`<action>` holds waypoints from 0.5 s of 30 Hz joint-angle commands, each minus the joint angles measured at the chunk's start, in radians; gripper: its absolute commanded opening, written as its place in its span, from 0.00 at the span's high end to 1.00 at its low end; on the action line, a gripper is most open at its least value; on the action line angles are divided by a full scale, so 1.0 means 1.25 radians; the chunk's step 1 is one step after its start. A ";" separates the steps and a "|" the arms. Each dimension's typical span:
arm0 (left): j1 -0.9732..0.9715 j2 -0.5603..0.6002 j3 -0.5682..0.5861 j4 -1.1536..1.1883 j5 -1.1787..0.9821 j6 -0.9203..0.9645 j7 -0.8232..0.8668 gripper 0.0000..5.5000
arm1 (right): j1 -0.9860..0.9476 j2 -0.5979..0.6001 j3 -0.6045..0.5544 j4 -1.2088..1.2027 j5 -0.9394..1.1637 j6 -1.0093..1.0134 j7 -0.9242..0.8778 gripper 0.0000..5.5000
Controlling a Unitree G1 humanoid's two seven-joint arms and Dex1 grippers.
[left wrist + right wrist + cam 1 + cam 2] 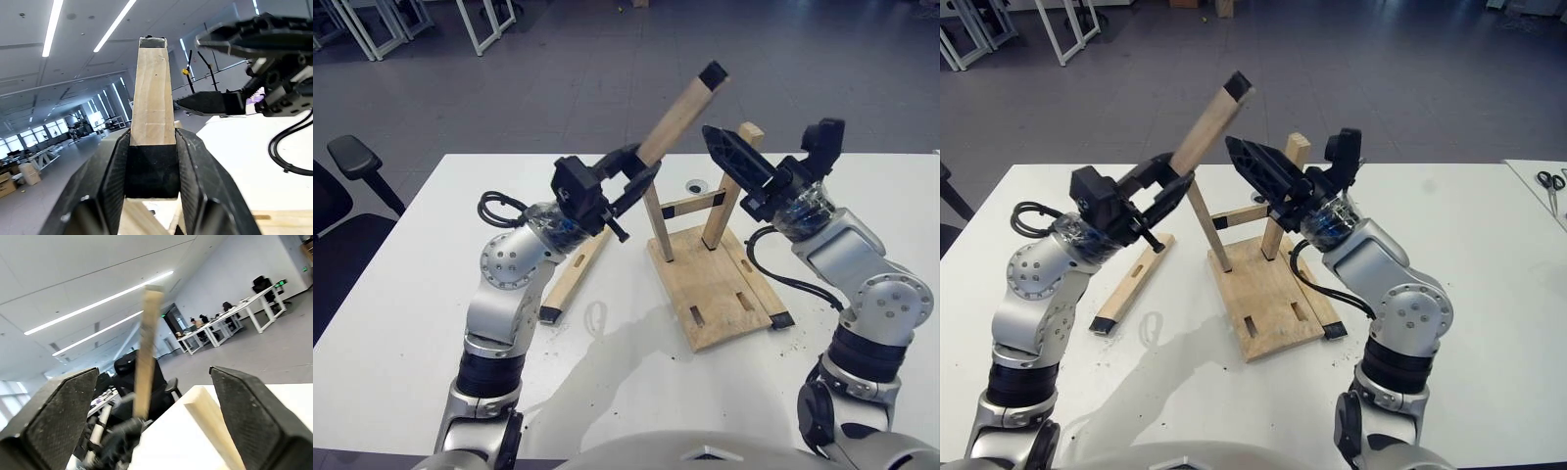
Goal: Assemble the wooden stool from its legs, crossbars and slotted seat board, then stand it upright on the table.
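My left gripper (641, 176) is shut on a wooden crossbar (683, 110) with black end caps, held in the air and tilted up toward the right; its fingers (117, 166) clamp the lower black cap. My right gripper (720, 147) stands open, pointing left at that crossbar, a little apart from it, with nothing between its fingers (54, 426). Below, the slotted seat board (710, 294) lies flat on the table. Two legs (658, 225) (729, 196) stand in it, joined by a crossbar (690, 206). Another leg (570, 279) lies on the table under my left arm.
A further wooden piece (759, 294) lies along the seat board's right edge. A round cable hole (695, 184) sits behind the stool parts. A black chair (352, 157) stands off the table's left edge. Scissors (1549, 181) lie on a neighbouring table at right.
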 commanded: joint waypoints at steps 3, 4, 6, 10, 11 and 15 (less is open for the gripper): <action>0.002 0.033 -0.036 0.023 0.064 -0.066 -0.039 0.76 | -0.036 -0.001 0.030 0.008 0.071 -0.017 -0.033 0.24; 0.001 0.036 -0.036 0.028 0.073 -0.078 -0.041 0.76 | -0.037 -0.003 0.033 0.010 0.077 -0.022 -0.038 0.24; -0.001 0.045 -0.034 0.040 0.096 -0.108 -0.042 0.76 | -0.041 -0.008 0.033 0.015 0.095 -0.034 -0.051 0.30; -0.008 0.050 -0.026 0.058 0.129 -0.148 -0.029 0.76 | -0.041 -0.025 0.037 0.016 0.111 -0.047 -0.058 0.42; -0.010 0.053 -0.026 0.061 0.141 -0.160 -0.027 0.76 | -0.040 -0.030 0.039 0.015 0.112 -0.048 -0.058 0.46; -0.016 0.055 -0.025 0.068 0.165 -0.187 -0.021 0.76 | -0.036 -0.045 0.046 0.015 0.116 -0.054 -0.056 0.59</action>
